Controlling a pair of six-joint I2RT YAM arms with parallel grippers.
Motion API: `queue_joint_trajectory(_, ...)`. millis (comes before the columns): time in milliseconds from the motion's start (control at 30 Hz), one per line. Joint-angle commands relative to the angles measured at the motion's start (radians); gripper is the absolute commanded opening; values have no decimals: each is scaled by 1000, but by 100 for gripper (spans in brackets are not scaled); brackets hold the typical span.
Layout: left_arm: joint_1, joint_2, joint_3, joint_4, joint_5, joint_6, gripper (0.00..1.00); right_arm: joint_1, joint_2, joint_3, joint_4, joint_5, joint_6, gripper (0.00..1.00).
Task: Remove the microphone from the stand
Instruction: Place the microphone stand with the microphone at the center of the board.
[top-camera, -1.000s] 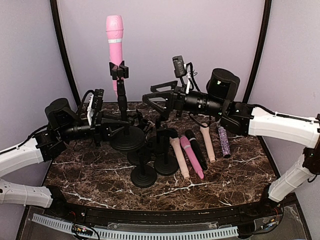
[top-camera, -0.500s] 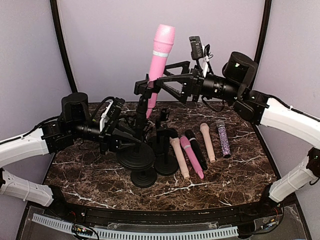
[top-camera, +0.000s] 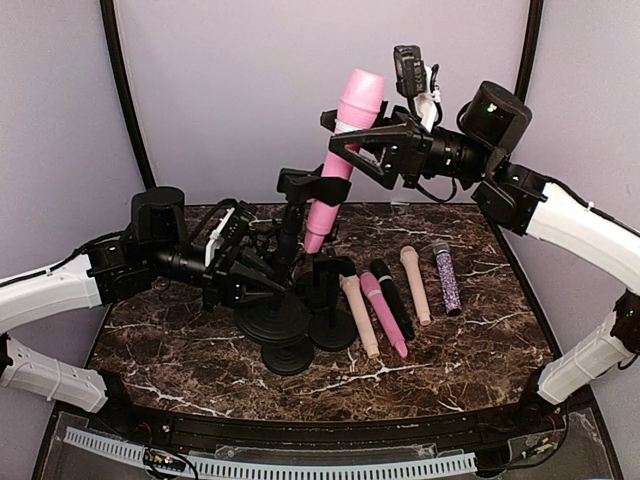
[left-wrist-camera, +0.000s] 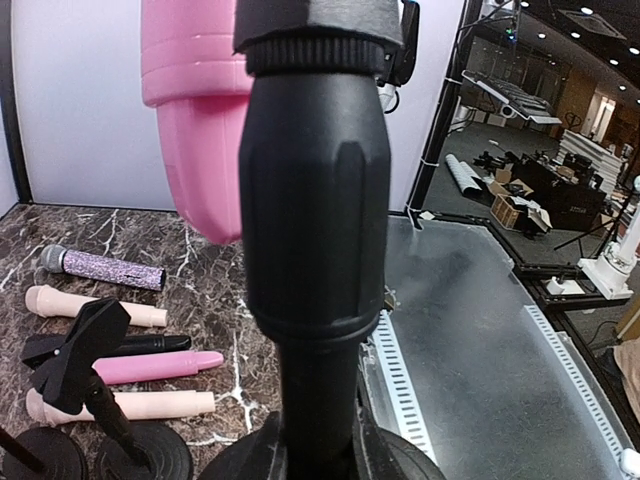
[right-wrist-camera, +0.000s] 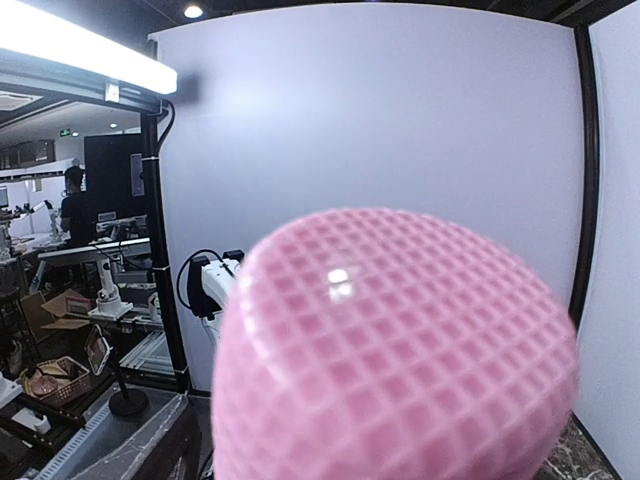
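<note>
The right gripper (top-camera: 352, 143) is closing on the pink microphone (top-camera: 328, 205), which leans with its head toward 1 o'clock over the 12 o'clock side of the table (top-camera: 480, 340), its shaft at the clip of the stand (top-camera: 272, 320), whose pole the left gripper (top-camera: 258, 270) grips.

Table (top-camera: 470, 350): carries everything below, from centre-left to right.

Tall stand (top-camera: 272, 318): centre-left, pole tilted to the right, clip (top-camera: 312, 186) at its top. Left gripper (top-camera: 262, 270) is clasped round the pole low down, reaching in from the left.

Microphone (top-camera: 340, 165): in the air, up and right of the clip, lower end just beside the pole. Right gripper (top-camera: 345, 135) is closing round its upper part.

Short stands (top-camera: 288, 355): just in front and right of the tall stand's base.

Five loose microphones (top-camera: 393, 298): lying side by side, right of the short stands.
</note>
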Motion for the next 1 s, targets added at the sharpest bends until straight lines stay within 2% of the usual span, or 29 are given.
queue_joint_trajectory(0,-4,-60,34,70,-86,35,0,-5,-5,-8,62,-38,31,63)
queue_joint_trajectory(167,-2,-102,16,64,-207,65,0,2,7,-17,64,34,38,32)
queue_joint_trajectory(267,-2,-118,11,40,-271,76,0,19,24,-6,62,111,31,23)
queue_joint_trajectory(433,-2,-189,-37,11,-428,84,0,89,89,56,-7,276,-48,17)
queue_joint_trajectory(567,-2,-273,-132,32,-566,84,0,172,187,144,-85,402,-123,14)
queue_joint_trajectory(800,-2,-391,-341,97,-814,88,0,237,335,262,-104,499,-149,12)
queue_joint_trajectory(967,-2,-449,-501,239,-965,88,0,246,407,262,-57,512,-140,11)
